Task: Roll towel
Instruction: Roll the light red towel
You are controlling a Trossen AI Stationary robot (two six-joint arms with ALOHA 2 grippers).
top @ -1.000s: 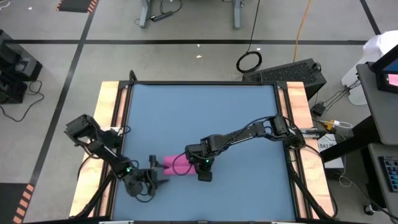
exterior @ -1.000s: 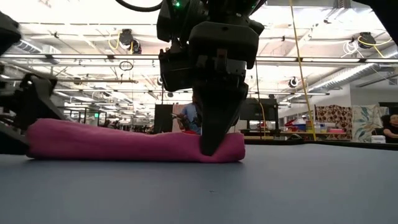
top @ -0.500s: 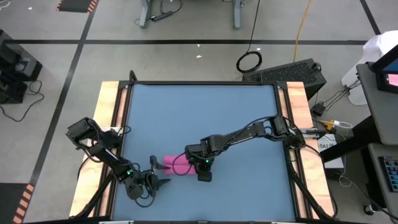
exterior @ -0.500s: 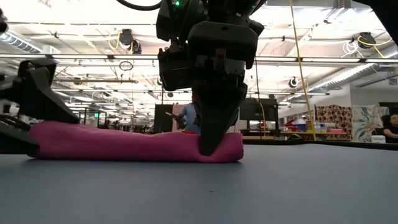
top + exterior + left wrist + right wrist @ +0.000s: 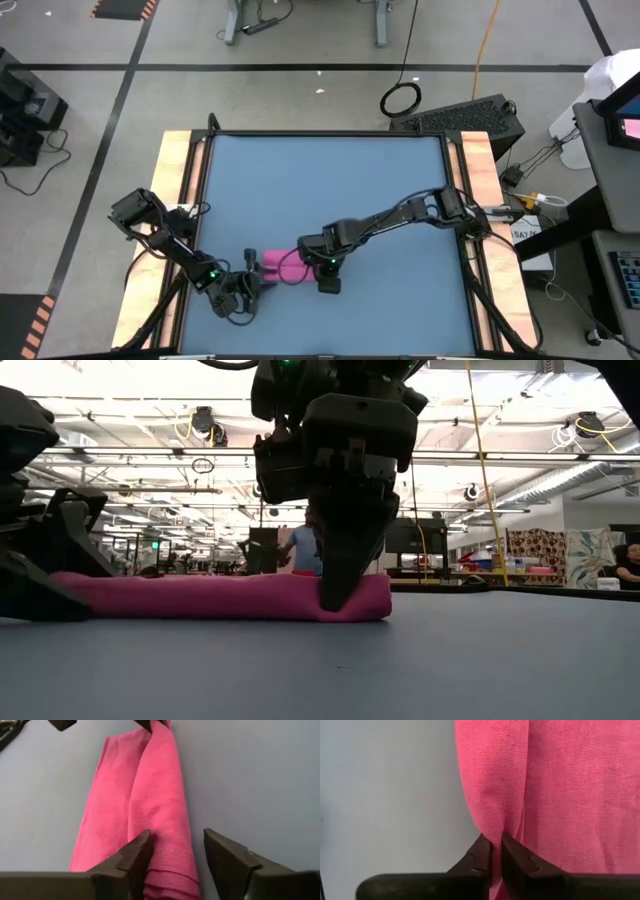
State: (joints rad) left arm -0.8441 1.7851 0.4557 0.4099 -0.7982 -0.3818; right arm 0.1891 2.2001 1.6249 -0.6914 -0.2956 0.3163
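Note:
The magenta-pink towel (image 5: 276, 265) lies on the blue table as a long, low, partly rolled strip, also seen in the low view (image 5: 200, 598). My right gripper (image 5: 320, 270) stands over its right end, pointing down, shut on a fold of it (image 5: 492, 851). My left gripper (image 5: 250, 277) is open at the towel's left end. The rolled part's end (image 5: 167, 865) lies between its two fingers, and a flatter layer (image 5: 100, 840) spreads beside it. My left gripper comes in low from the table's left, along the towel. One finger (image 5: 137, 855) lies against the towel's left end, in the crease between the roll and the flat layer. The other finger (image 5: 222, 857) stands apart from it. My right gripper pinches a raised fold (image 5: 495, 827) at the towel's right end between its two fingertips. The fingers come from above, pointing down (image 5: 338, 585). The towel lies on the table, slack.
Blue tabletop (image 5: 320, 180) lies open far of the towel and to its right. Wooden rails (image 5: 175, 200) run along the left and right edges. The table's near edge is close to both grippers. People stand in the room far behind the table (image 5: 305, 550).
My left gripper has moved a little toward the towel's left end and come lower at the table. The towel's left end lies lower and flatter than a second ago. My right gripper has kept its place on the right end.

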